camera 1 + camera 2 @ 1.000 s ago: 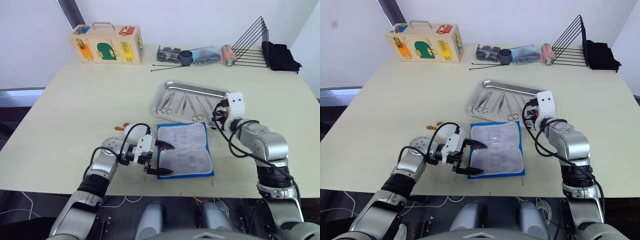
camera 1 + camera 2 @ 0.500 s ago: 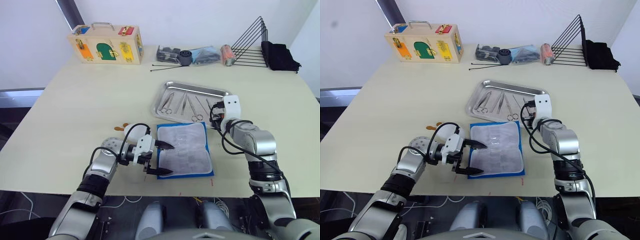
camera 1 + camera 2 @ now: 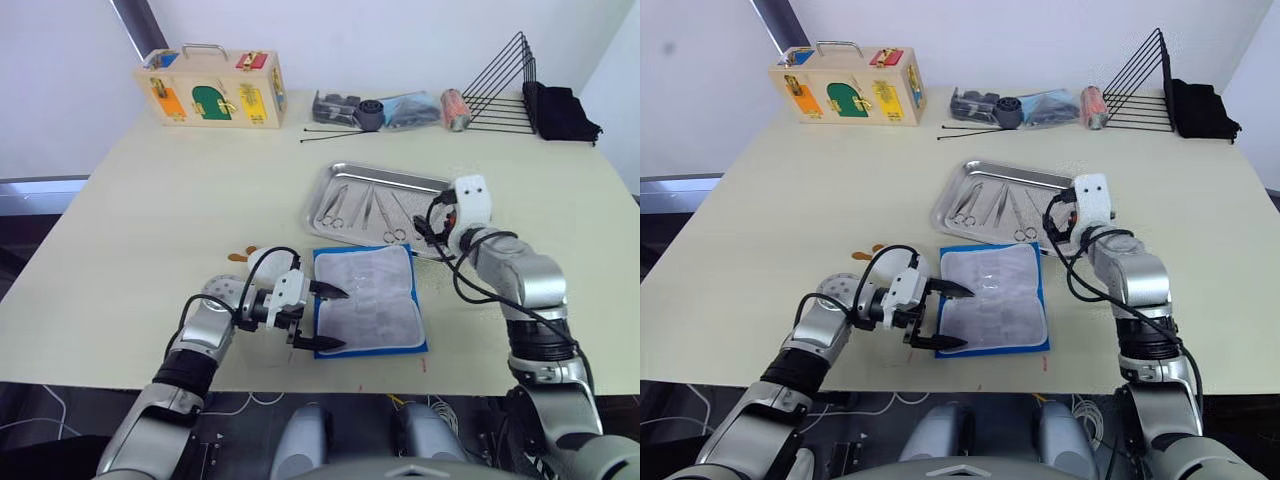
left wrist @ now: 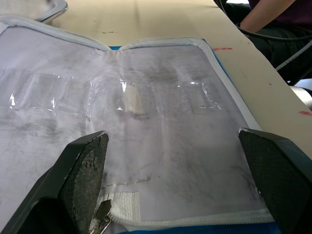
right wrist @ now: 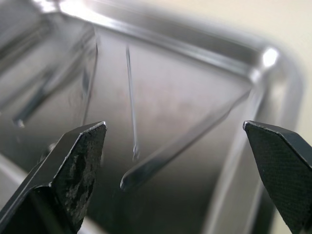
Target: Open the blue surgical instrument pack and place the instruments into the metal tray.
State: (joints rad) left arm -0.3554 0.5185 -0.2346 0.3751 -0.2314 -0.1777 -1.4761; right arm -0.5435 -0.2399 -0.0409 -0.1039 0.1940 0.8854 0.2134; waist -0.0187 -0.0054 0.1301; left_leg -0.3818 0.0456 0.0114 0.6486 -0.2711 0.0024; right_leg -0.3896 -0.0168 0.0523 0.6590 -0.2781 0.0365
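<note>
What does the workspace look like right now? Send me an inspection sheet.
Surface: beige table, tray and pack in the middle.
Job's things: blue pack lies open flat, lining up, its pockets look empty; instruments lie in the metal tray.
Clutter: wooden latch box, black wire rack, dark cloth, thin black rods, small parts along the far edge.
Grippers: left tool open over the pack's left edge; right tool open above the tray's near right corner.
Cables: black leads on both wrists.
Surroundings: white wall; a person's arm in the left wrist view.
</note>
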